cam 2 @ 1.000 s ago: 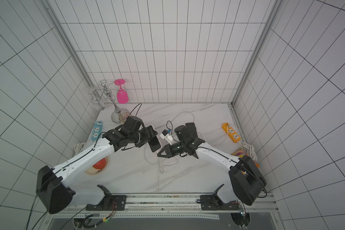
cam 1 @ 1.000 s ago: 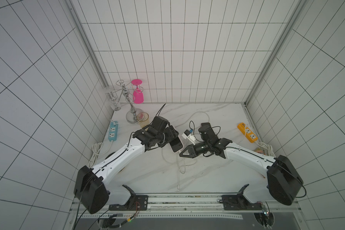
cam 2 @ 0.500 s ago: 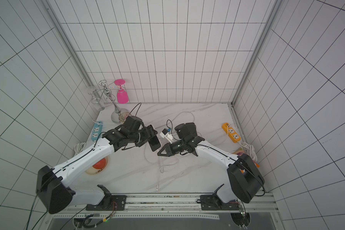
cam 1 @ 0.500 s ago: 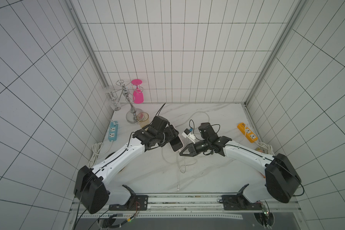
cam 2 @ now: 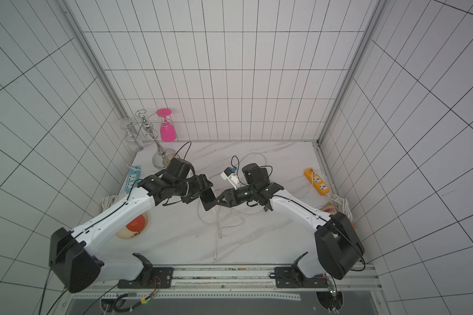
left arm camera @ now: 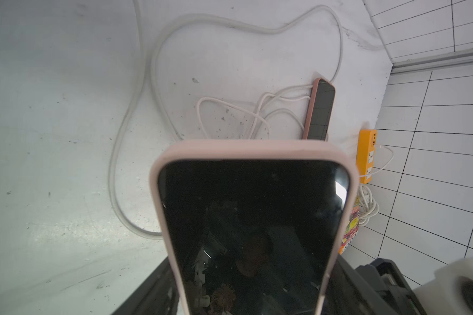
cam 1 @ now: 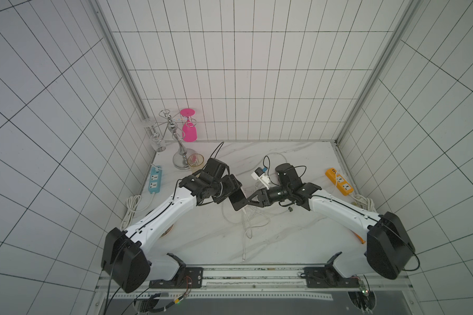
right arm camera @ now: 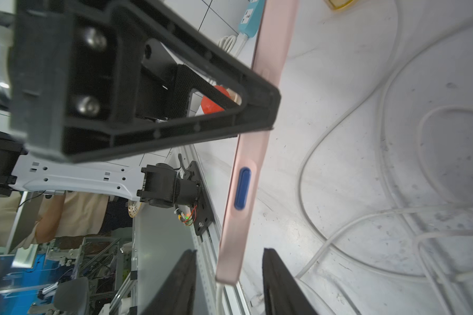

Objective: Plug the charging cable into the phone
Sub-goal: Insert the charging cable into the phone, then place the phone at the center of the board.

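Observation:
My left gripper is shut on the phone, a black-screened phone in a pink case, and holds it tilted above the middle of the table. The left wrist view shows the phone's screen in its lower middle, with a dark finger at each long edge. My right gripper is open at the phone's lower end. In the right wrist view its fingers stand on either side of the pink edge with gaps. The white charging cable leaves the phone's bottom end and trails onto the table.
A second pink-cased phone lies among white cable loops. A white camera mount sits on my right gripper. A blue power strip lies left, an orange one right. A glass rack stands back left. A bowl sits under my left arm.
My right gripper has opened at the phone's lower end, where it was shut before. Both arms and the phone have stayed almost in place.

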`<control>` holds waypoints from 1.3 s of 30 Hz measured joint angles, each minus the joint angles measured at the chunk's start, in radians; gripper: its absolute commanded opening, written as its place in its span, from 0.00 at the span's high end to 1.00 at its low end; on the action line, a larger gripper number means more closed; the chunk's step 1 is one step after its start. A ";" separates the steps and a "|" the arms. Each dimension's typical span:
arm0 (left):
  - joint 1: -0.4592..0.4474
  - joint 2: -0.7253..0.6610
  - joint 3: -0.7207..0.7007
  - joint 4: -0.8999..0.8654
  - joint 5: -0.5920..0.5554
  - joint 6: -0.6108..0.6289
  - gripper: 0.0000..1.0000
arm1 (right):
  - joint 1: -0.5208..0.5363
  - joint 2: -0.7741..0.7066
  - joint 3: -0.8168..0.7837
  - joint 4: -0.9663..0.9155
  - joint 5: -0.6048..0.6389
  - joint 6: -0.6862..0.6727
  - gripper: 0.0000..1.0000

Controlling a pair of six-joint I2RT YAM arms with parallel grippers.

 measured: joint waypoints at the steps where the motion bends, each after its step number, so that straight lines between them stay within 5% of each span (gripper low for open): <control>1: 0.010 0.000 0.000 -0.005 0.002 0.002 1.00 | 0.000 -0.016 -0.004 0.001 0.005 -0.001 0.46; 6: 0.060 0.000 0.000 -0.025 0.002 0.013 1.00 | -0.001 -0.124 -0.058 -0.006 0.033 -0.003 0.38; 18: 0.216 -0.054 -0.134 -0.039 -0.029 0.021 1.00 | -0.007 -0.337 -0.198 -0.110 0.168 0.012 0.36; 30: 0.307 0.068 -0.217 -0.013 -0.093 0.021 1.00 | 0.180 -0.269 -0.248 -0.179 0.426 0.050 0.38; 39: 0.296 0.084 -0.275 0.049 -0.066 0.040 1.00 | 0.204 -0.180 -0.269 -0.144 0.504 0.100 0.46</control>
